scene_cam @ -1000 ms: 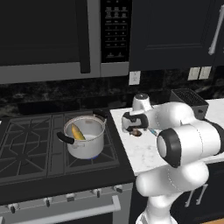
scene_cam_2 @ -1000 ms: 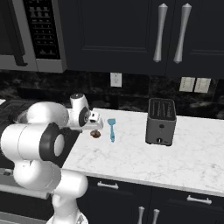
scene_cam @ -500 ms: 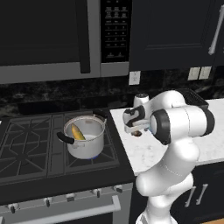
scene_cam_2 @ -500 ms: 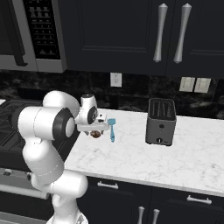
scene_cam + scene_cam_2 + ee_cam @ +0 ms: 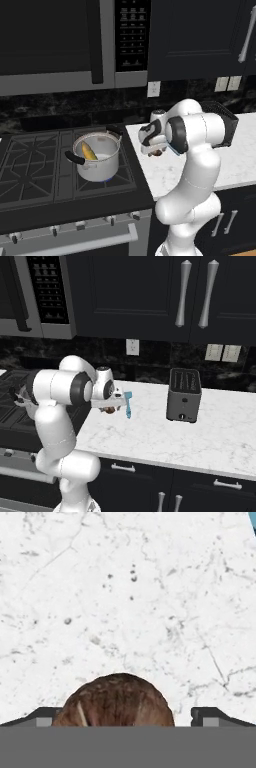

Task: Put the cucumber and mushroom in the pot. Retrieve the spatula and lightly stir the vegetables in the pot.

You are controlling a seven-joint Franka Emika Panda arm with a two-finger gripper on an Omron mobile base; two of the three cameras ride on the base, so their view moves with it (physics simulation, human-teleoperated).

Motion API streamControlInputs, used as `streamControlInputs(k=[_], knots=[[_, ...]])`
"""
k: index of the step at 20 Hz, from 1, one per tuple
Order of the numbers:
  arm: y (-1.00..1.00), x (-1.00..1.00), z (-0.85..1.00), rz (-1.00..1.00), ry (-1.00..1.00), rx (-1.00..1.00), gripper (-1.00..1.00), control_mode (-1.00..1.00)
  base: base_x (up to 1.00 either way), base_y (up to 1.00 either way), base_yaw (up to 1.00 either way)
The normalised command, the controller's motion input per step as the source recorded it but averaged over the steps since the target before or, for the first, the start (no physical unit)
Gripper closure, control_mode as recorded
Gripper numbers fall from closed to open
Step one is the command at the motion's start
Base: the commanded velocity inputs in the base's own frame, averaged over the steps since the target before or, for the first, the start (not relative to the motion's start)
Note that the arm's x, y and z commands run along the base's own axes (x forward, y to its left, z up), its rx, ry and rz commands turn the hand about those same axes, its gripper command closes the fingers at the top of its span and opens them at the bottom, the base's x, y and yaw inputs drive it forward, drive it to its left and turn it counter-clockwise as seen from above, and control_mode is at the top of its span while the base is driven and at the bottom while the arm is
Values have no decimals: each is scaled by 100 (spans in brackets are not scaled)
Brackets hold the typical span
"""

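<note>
Mushroom (image 5: pixel 118 701) sits on the white marble counter (image 5: pixel 125 587), low in the hand view, a rounded brown lump lying between the two dark fingertips (image 5: pixel 212 716), which stand wide apart on either side of it without touching it. The gripper (image 5: pixel 125 719) is open and holds nothing. From the right base view the gripper (image 5: pixel 111 406) hangs just over the mushroom (image 5: pixel 108 410) near the counter's stove-side end, and the light-blue spatula (image 5: pixel 128 404) lies flat on the counter just beside it, on the side toward the black toaster (image 5: pixel 184 395), which stands well apart further along. In the left base view the mushroom (image 5: pixel 158 153) peeks out under the hand at the counter (image 5: pixel 235 160) edge nearest the stove (image 5: pixel 30 170). The steel pot (image 5: pixel 97 156) stands on a burner with its black handles out to the sides, and the yellowish cucumber (image 5: pixel 89 151) already lies inside it, leaning against the far wall.
</note>
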Motion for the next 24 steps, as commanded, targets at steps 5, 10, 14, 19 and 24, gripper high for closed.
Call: streamControlInputs(k=[5, 10, 14, 19, 24], knots=[[0, 1, -20, 4, 1, 0, 100, -100, 0, 0, 0], [0, -18, -5, 0, 0, 0, 100, -100, 0, 0, 0], [0, -58, 2, 0, -3, 0, 100, -100, 0, 0, 0], [0, -97, 50, 0, -25, 0, 100, -100, 0, 0, 0], [12, -94, 93, 0, -32, 0, 100, -100, 0, 0, 0]])
